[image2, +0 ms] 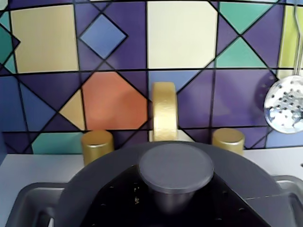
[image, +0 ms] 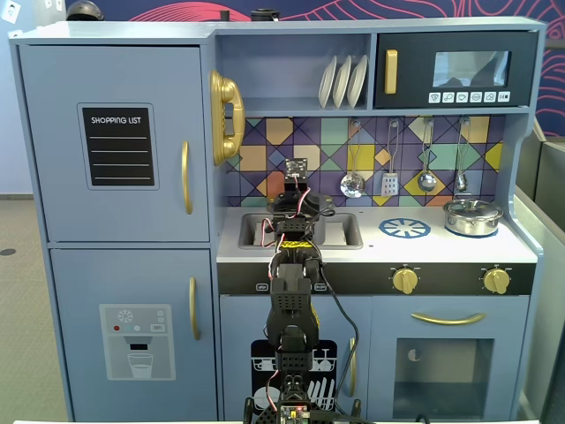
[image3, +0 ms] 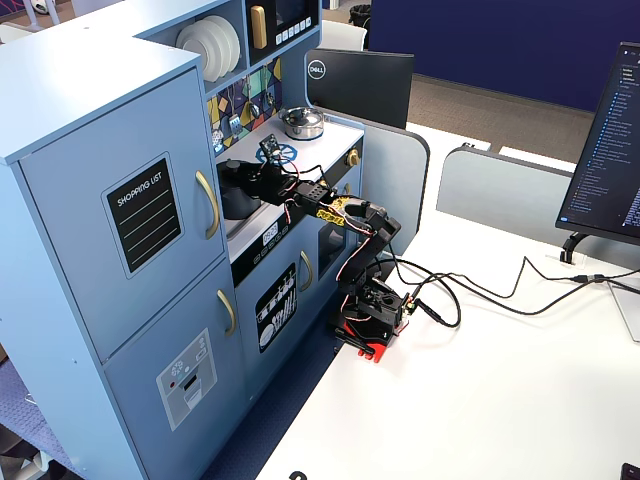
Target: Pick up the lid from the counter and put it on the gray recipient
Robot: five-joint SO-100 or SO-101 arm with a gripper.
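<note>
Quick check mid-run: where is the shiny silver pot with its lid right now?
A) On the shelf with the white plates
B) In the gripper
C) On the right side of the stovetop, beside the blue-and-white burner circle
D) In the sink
C: in a fixed view the shiny silver pot sits on the counter right of the blue-and-white burner circle, away from the sink where the arm works.

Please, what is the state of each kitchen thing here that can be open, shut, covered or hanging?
lid, level over the sink, seemingly on the gray pot
gray pot, upright in the sink
silver pot, covered, on the counter
fridge doors, both shut
oven door, shut
microwave door, shut
plates, upright on the shelf
utensils, hanging on the backsplash
</note>
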